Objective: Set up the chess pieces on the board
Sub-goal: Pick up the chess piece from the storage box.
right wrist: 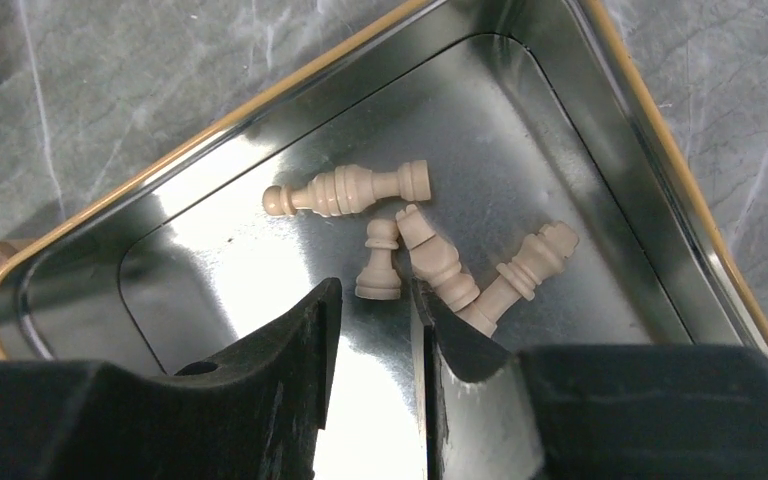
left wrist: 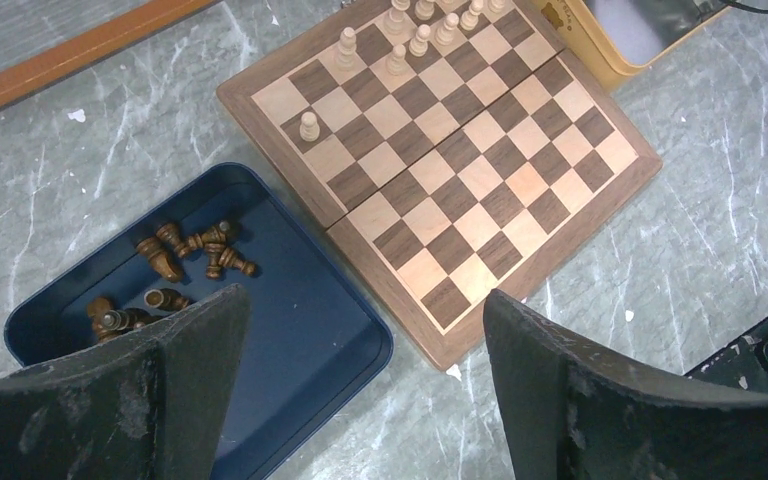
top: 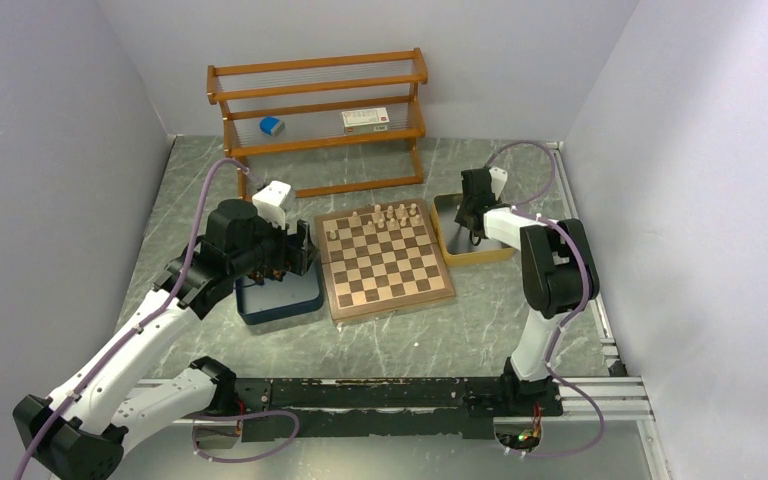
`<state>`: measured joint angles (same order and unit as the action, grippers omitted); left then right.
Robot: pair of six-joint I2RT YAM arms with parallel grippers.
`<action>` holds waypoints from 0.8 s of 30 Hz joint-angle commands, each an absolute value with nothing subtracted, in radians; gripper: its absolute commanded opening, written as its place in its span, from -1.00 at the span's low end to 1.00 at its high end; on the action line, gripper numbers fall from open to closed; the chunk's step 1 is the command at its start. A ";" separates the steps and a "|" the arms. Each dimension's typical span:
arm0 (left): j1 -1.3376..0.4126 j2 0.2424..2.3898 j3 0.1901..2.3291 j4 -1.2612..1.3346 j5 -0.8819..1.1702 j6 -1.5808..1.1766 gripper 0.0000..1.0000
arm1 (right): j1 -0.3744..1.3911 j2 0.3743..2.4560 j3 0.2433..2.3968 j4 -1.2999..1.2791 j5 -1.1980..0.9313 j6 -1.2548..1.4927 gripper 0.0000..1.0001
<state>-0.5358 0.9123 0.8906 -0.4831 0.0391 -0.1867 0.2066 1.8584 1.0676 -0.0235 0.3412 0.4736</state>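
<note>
Four pale cream chessmen (right wrist: 345, 188) sit in the yellow-rimmed metal tray (right wrist: 610, 170) under the right gripper (right wrist: 375, 292), narrowed and empty as if for the pawn (right wrist: 380, 262); the wide-open, empty left gripper (left wrist: 363, 300) hovers beside the checked wooden board (left wrist: 460, 170)

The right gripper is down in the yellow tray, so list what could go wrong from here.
1. The pawn lies right beside a toppled piece; the right gripper, jaws only narrowly apart, may nudge it away or pinch both.
2. The shiny floor of the yellow tray could let pieces skid away.
3. Cream pieces crowd the far rows of the board; a placement there might topple neighbours.
</note>
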 commanded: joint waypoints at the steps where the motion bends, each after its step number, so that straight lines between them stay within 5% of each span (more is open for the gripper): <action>1: -0.540 0.892 0.885 -0.468 0.005 -0.177 0.81 | 0.205 1.879 1.071 -0.003 0.391 0.445 -0.30; 24: -0.540 0.901 0.888 -0.486 -0.050 -0.193 0.94 | 0.203 1.894 1.089 0.005 0.376 0.387 -0.62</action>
<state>-0.5358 0.9131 0.8906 -0.4938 -0.0357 -0.1905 0.2066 1.8938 1.0782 -0.0067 0.3584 0.4068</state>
